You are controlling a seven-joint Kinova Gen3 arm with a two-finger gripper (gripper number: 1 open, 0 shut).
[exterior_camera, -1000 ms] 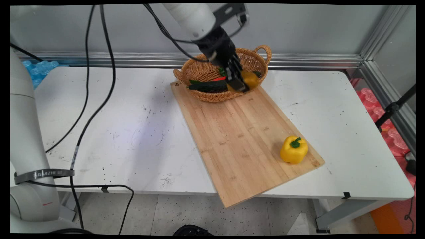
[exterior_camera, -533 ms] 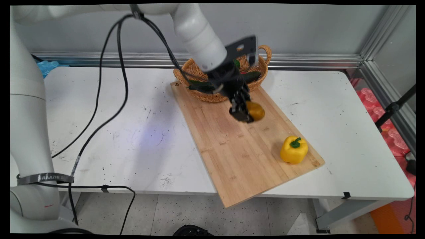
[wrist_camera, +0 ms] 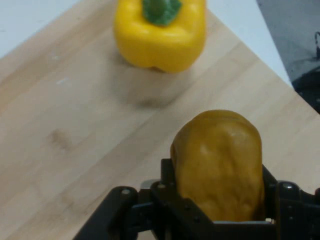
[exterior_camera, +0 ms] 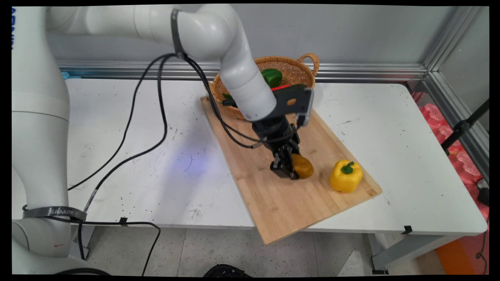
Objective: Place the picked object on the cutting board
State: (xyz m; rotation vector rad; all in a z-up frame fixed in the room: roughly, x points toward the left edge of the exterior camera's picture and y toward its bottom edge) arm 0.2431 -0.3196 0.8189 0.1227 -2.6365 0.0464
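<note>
White table [exterior_camera: 410,156] carries a wooden cutting board [exterior_camera: 273,195] lying diagonally, its far corner under a wicker basket [exterior_camera: 297,70] that holds a green pepper [exterior_camera: 272,77] plus other dark green and red items I can't identify. Arm reaches down over mid-board. Gripper [exterior_camera: 288,171] [wrist_camera: 215,200] is clamped on a brownish-yellow potato [exterior_camera: 303,166] [wrist_camera: 218,162], low at the board surface; contact with the board unclear. Yellow bell pepper [exterior_camera: 345,176] [wrist_camera: 160,32] stands on the board just beside the potato, not touching.
</note>
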